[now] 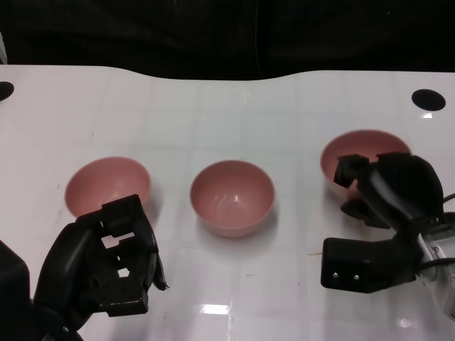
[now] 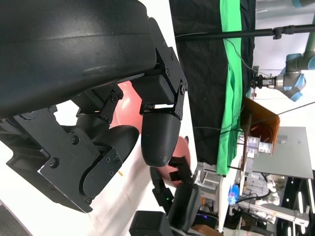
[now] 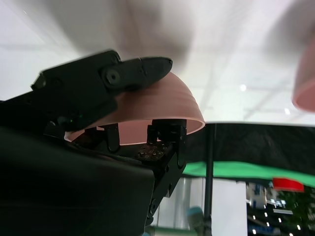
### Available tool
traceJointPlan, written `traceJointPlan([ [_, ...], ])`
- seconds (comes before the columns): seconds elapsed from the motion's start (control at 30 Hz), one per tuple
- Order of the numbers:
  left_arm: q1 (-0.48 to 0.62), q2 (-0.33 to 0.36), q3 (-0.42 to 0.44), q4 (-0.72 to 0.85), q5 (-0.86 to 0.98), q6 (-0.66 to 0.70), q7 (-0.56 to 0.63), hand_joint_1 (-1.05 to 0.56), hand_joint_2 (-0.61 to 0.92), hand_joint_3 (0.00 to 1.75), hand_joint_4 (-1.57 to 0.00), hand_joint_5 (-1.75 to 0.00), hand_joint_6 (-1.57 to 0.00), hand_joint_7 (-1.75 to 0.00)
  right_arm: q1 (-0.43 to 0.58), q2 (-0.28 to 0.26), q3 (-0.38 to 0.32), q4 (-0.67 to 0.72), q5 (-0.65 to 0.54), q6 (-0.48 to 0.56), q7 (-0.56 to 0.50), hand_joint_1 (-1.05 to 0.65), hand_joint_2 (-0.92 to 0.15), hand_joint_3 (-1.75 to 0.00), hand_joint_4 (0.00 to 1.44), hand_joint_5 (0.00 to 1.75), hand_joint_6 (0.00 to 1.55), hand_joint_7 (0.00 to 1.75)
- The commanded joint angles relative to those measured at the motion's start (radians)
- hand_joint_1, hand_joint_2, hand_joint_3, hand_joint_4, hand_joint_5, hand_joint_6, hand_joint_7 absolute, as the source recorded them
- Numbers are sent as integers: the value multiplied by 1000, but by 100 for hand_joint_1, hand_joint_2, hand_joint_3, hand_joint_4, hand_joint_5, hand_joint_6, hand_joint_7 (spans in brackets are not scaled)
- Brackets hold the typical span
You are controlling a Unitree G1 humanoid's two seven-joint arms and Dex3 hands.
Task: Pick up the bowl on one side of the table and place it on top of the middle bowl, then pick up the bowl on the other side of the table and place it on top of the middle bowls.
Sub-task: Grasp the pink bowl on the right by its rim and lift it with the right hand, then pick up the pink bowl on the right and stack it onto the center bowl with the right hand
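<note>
- Spanning the whole head view, a glossy white table (image 1: pixel 234 114) carries three pink bowls in a row, against a black backdrop; a green cloth (image 2: pixel 231 93) hangs in the room beyond.
- The middle bowl (image 1: pixel 232 197) sits upright, well apart from both others.
- The left bowl (image 1: pixel 106 185) stands just beyond the left hand (image 1: pixel 106 266), which holds nothing, its fingers apart and slightly curled.
- The right bowl (image 1: pixel 359 153) is gripped at its near rim by the right hand (image 1: pixel 387 188), with fingers (image 3: pixel 142 69) outside the wall and others inside.
</note>
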State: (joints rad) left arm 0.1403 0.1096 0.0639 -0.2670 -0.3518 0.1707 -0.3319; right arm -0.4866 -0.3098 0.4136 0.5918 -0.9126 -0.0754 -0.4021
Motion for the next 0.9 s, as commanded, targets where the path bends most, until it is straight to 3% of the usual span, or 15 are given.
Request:
traceJointPlan([
  [0.03,11,2,5,-25,-5,18,17,-8,32,154,-89,-175,-87,-156,-17,-3,-8,-69,19,-10,-23,-18,-48,-100,93,175,67,175],
  [0.17,11,2,5,-30,-7,24,19,-8,32,154,-90,-175,-87,-156,-12,-6,-6,-89,23,-8,-22,-17,-45,-106,92,175,67,175],
  [0.3,23,9,6,-41,3,16,16,-8,32,155,-89,-173,-87,-155,3,38,2,-266,64,-64,2,-20,-40,-107,94,175,72,175],
  [0.47,32,12,6,-44,11,2,10,-7,31,156,-89,-173,-87,-155,0,93,27,-340,110,-117,56,-22,-41,-114,96,175,74,174],
  [0.7,40,8,7,-53,12,5,15,-8,31,157,-89,-172,-88,-154,-28,156,56,-314,127,-167,87,-22,-33,-126,99,175,79,172],
  [0.9,42,7,4,-55,13,7,16,-7,33,154,-90,-170,-89,-152,-52,194,79,-237,127,-153,129,-23,-32,-124,98,175,78,175],
])
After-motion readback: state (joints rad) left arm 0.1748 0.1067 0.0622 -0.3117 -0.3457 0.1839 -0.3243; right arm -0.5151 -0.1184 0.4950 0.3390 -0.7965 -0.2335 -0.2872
